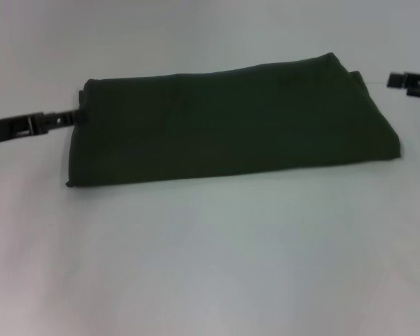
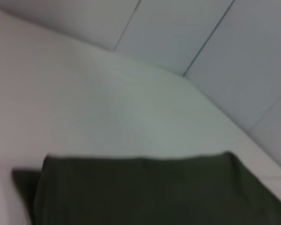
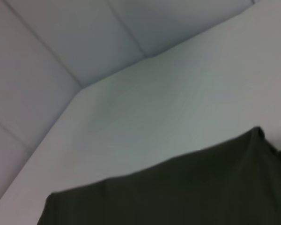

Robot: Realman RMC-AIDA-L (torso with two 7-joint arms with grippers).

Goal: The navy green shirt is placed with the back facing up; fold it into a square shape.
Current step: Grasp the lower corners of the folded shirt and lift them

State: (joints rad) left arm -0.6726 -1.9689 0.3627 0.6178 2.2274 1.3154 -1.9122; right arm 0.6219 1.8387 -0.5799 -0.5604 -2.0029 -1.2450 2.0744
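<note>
Already found the navy green shirt (image 1: 231, 122) folded into a long, wide band, lying flat across the middle of the white table (image 1: 210, 266). Noted its long sides running left to right in the head view, the near edge straight, the far edge rising slightly toward the right. Saw plain dark cloth on top, with layered edges showing at the far right corner and a rounded fold at the near right end. Looked more oblong than square.

Located the left gripper (image 1: 74, 117) at the shirt's left short edge, reaching in from the left well above the table, its black tip hovering over the cloth about halfway along that edge. Could not tell how wide it stood, or whether it had any cloth in its hold. Located the right gripper (image 1: 399, 80) just beyond the shirt's far right corner, near the cloth but apart from it, with a strip of bare table between. Could not tell its opening either.

From the left wrist view, made out the shirt (image 2: 154, 192) as a dark slab lying on the table (image 2: 107, 108), one straight edge facing the pale panelled wall (image 2: 215, 33) behind. From the right wrist view, made out the same cloth (image 3: 178, 187) with one corner peaking slightly, and the table (image 3: 154, 103) running back to the wall (image 3: 61, 42).
</note>
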